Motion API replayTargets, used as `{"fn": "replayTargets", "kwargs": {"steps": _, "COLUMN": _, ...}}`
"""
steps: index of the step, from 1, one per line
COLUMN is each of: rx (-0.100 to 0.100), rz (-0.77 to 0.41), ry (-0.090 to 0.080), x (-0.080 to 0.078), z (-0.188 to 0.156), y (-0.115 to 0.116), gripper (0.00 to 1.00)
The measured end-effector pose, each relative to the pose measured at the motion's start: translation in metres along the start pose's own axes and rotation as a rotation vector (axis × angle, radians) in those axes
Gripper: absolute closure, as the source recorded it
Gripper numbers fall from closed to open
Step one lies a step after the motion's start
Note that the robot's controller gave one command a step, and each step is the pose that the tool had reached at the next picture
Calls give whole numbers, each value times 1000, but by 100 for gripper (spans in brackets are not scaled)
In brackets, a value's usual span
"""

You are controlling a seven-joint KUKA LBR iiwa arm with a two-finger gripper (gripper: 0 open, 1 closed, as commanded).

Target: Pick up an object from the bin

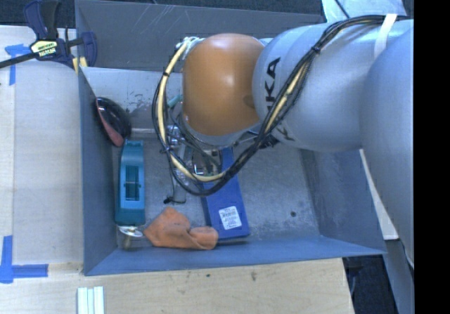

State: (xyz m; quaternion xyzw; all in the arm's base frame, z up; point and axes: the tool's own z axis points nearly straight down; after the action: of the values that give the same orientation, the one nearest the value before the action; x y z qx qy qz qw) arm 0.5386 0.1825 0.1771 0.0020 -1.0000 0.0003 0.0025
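Far left of the grey metal bin (211,253), up in its upper-left corner, there's a dark rounded thing with a red, glossy face (112,120), leaning against the left wall. Just below it, a teal plastic block, long and narrow with a slot down its middle (131,182), runs along that same wall toward the lower-left corner. At its lower end sits a small silvery metal piece (129,234), too small to make out.

Moving right along the bottom wall, a soft, crumpled orange-tan lump (179,232) lies touching the silvery piece on one side and the next item on the other.

Now the middle of the frame. The gripper (195,165) is down in the bin under the arm's domed orange cover (221,84), with black and yellow cables (167,105) looped round it. Whether it is spread or closed, I cannot tell, because the cover and cables hide the tips.

Right beneath it is a flat blue rectangular pack with a white label (228,214), in the lower middle of the bin. Its upper end runs under the gripper and its labelled end lies near the bottom wall.

The silver arm (337,81) fills the upper right.
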Motion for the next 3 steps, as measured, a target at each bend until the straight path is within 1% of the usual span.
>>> {"fn": "replayTargets", "kwargs": {"steps": 1, "rx": -2, "rz": 4, "ry": -8, "x": -2, "z": -5, "y": -1, "gripper": 0}}
{"fn": "replayTargets", "kwargs": {"steps": 2, "rx": -1, "rz": -66, "ry": -9, "x": 25, "z": 35, "y": -17, "gripper": 0}}
{"fn": "replayTargets", "kwargs": {"steps": 3, "rx": 1, "rz": -75, "ry": -2, "x": 29, "z": 47, "y": -20, "gripper": 0}}
